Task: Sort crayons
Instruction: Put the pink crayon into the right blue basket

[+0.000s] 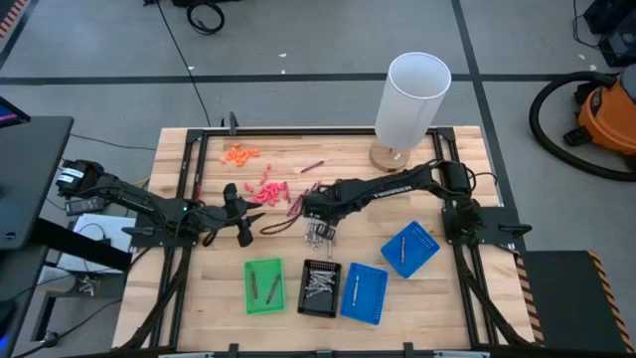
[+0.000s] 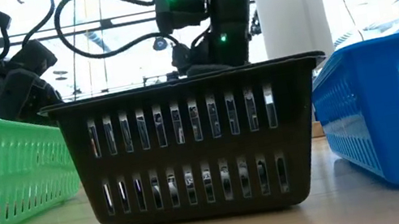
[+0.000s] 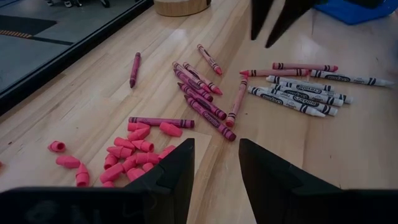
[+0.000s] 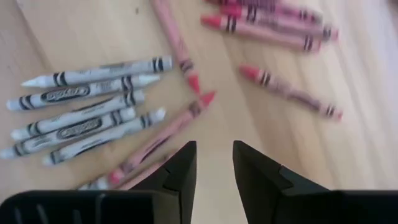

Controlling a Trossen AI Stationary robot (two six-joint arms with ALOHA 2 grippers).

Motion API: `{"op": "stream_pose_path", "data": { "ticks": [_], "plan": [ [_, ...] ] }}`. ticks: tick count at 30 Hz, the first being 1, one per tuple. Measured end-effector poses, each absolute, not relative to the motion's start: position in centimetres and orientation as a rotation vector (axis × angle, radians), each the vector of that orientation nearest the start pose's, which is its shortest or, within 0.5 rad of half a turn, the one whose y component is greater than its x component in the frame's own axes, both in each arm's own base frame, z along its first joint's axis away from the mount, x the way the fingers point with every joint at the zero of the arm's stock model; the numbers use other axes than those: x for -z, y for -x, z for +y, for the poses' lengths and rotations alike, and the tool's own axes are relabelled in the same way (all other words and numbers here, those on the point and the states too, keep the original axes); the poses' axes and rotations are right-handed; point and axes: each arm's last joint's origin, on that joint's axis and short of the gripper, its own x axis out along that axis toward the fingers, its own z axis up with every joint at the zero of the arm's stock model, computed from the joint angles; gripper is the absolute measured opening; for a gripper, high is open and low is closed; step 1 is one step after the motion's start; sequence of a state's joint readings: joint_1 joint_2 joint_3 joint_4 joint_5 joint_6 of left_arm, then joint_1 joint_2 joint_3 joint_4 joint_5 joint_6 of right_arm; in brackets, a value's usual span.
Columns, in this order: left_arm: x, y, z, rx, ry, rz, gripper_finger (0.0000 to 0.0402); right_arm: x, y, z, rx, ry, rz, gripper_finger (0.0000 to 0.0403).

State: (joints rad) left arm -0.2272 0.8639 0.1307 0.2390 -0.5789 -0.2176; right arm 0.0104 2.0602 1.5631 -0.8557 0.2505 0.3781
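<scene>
Crayons (image 3: pixel 292 93) lying loose on the wooden table (image 1: pixel 328 154), near its middle: a grey-white group side by side, and, just beside them toward 11 o'clock in the high view, a fan of maroon ones (image 3: pixel 202 96); a single maroon crayon (image 1: pixel 312 165) lies apart toward 12 o'clock. Right pincer (image 1: pixel 320 231) hangs beside the grey-white group (image 4: pixel 81 118), fingers (image 4: pixel 180 168) spread with a narrow gap, nothing between them. Left pincer (image 1: pixel 243 221) rests toward 9 o'clock of the pile, fingers (image 3: pixel 177 174) parted and empty, pointing at the crayons. Coral-pink stubs (image 3: pixel 134 155) cluster beside the maroon fan; orange stubs (image 1: pixel 240 154) lie toward 11 o'clock. Three small trays stand in a row along the 6 o'clock edge: green tray (image 1: pixel 263 288) holding a few crayons, black tray (image 1: pixel 319 288) holding several grey ones, blue tray (image 1: pixel 364 294) with one; a second blue tray (image 1: pixel 409 249) stands apart toward 4 o'clock, tilted in plan. White cylinder (image 1: pixel 412 99) on a round wooden base stands at 1 o'clock.
</scene>
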Motion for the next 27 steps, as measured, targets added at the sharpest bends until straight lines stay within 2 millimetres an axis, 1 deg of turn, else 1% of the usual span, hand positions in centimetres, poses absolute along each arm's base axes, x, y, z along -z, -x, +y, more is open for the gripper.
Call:
{"op": "stream_pose_path", "data": {
  "ticks": [5, 12, 16, 21, 27],
  "plan": [
    [-14.1, -15.1, -1.9, -0.392, 0.015, 0.421, 0.0137, -18.0, -41.4, -1.9, 0.291, 0.013, 1.277, 0.0113],
    [-13.8, -15.0, -1.8, -0.396, 0.012, 0.450, 0.0137, -18.0, -41.4, -4.3, 0.169, 0.159, 1.294, 0.0113],
    [-13.8, -14.9, -1.8, -0.399, 0.026, 0.450, 0.0137, -17.1, -41.1, -5.5, 0.109, 0.231, 1.286, 0.0113],
    [-13.8, -14.9, -1.9, -0.400, 0.032, 0.449, 0.0137, -15.6, -40.3, -7.5, 0.061, 0.256, 1.290, 0.0113],
    [-13.8, -14.9, -1.9, -0.400, 0.031, 0.450, 0.0137, -14.7, -39.7, -9.1, 0.019, 0.243, 1.280, 0.0113]
  ]
}}
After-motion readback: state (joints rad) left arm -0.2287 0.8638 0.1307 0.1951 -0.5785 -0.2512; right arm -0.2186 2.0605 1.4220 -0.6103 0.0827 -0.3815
